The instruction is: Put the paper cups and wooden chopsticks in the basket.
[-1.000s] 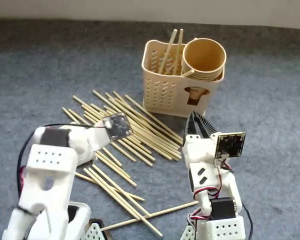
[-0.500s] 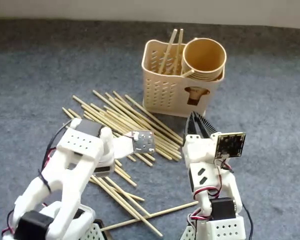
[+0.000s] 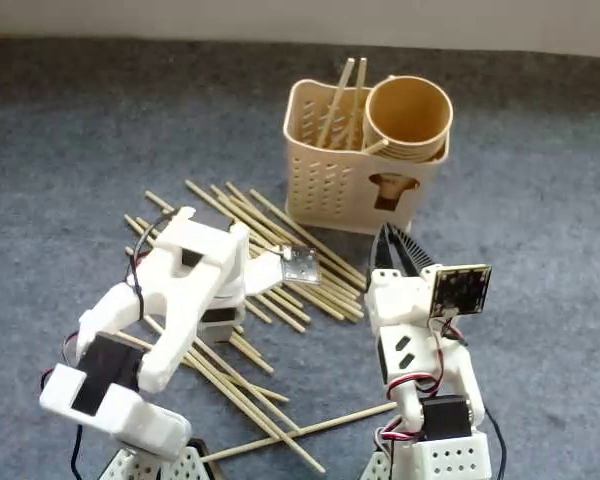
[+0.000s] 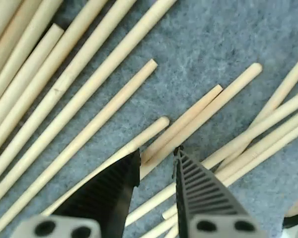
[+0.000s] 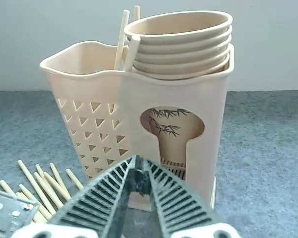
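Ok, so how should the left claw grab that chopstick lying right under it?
Probably from straight above, with one finger on each side of its thin width, a little back from the rounded end. The chopstick lies flat on the carpet, so nothing fits under it. The left gripper is open over it. A second stick lies against it and may come along.

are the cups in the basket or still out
In: the stacked cups stand upright in the basket, rims above its edge.
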You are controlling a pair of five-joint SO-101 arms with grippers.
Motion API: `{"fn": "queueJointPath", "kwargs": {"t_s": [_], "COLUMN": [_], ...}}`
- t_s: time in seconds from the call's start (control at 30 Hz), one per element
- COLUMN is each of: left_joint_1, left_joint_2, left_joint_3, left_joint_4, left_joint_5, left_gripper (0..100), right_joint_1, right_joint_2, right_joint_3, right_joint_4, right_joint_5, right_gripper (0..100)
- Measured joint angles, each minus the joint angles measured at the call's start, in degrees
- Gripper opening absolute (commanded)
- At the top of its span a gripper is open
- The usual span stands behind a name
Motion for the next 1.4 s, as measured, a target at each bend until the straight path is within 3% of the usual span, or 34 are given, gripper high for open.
{"fn": "queueJointPath", "kwargs": {"t_s": [0.57, 0.73, 0.9, 1.4], "left_joint_1": [0.53, 0.62, 0.53, -1.32], "left_joint_2": [8.0, 8.09, 8.09, 8.09], "left_joint_3": [-5.89, -6.51, -6.59, -6.68], "left_joint_4": [0.62, 0.53, 0.88, 4.66], "left_joint_5": [0.09, 0.09, 0.09, 0.0], "left_gripper": [1, 2, 9, 9], "right_joint_1": [0.0, 0.0, 0.0, 0.0], "right_joint_2": [0.0, 0.0, 0.0, 0.0], "right_joint_3": [0.0, 0.0, 0.0, 0.0], "right_joint_4": [0.0, 0.0, 0.0, 0.0], "right_joint_5": [0.0, 0.0, 0.0, 0.0], "right_gripper": [0.6, 0.6, 0.6, 0.6]}}
